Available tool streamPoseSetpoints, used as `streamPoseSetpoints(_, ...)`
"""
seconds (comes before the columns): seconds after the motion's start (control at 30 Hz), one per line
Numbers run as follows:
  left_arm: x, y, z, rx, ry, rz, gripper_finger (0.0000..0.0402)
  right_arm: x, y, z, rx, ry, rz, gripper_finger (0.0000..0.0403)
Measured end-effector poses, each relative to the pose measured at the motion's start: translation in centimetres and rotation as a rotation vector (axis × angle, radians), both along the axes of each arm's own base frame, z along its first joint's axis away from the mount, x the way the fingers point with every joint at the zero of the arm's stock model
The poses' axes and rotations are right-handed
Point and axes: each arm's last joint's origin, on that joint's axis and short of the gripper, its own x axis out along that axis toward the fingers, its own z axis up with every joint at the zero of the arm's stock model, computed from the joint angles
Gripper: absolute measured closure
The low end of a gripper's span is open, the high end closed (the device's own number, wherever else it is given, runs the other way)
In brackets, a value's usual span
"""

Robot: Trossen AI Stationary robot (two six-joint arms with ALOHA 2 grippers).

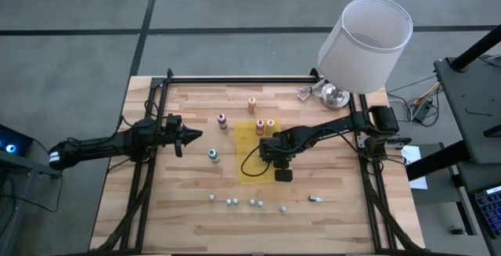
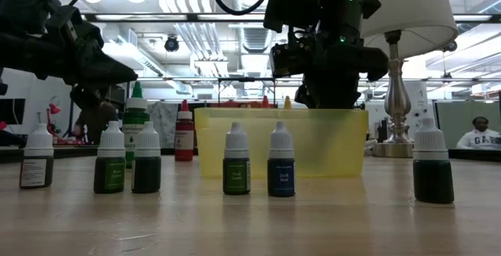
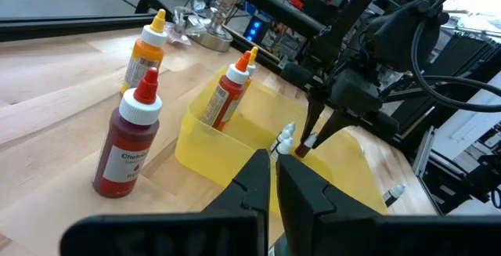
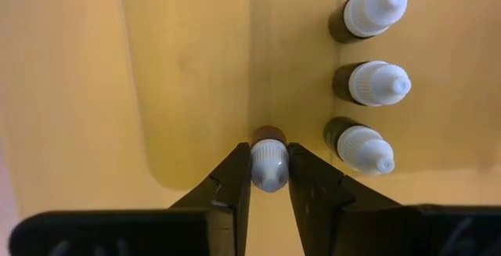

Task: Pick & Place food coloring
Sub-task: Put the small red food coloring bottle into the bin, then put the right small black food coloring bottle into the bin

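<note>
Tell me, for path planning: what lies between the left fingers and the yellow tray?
Two bottles, seen in the high view, between left gripper and yellow tray.

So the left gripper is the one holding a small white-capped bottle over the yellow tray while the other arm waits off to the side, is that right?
Not quite. It is the right gripper that holds the small white-capped bottle over the yellow tray, as the right wrist view shows. The left gripper is the one waiting off to the side, shut and holding nothing, as the high view shows.
</note>
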Motion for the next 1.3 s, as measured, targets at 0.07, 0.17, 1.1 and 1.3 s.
streamPoseSetpoints(0.07,0.0,0.0,0.0,0.0,0.0,0.0,0.0401,0.0,0.0,0.0,0.0,0.0,-0.001,0.0333)
streamPoseSetpoints(0.17,0.0,0.0,0.0,0.0,0.0,0.0,0.0401,-0.02,0.0,0.0,0.0,0.002,-0.002,0.0323)
streamPoseSetpoints(1.1,0.0,0.0,0.0,0.0,0.0,0.0,0.0401,-0.03,0.02,0.07,-0.002,-0.002,-0.001,0.0273)
streamPoseSetpoints(1.3,0.0,0.0,0.0,0.0,0.0,0.0,0.0401,0.17,0.02,0.43,-0.002,-0.009,-0.001,0.0257)
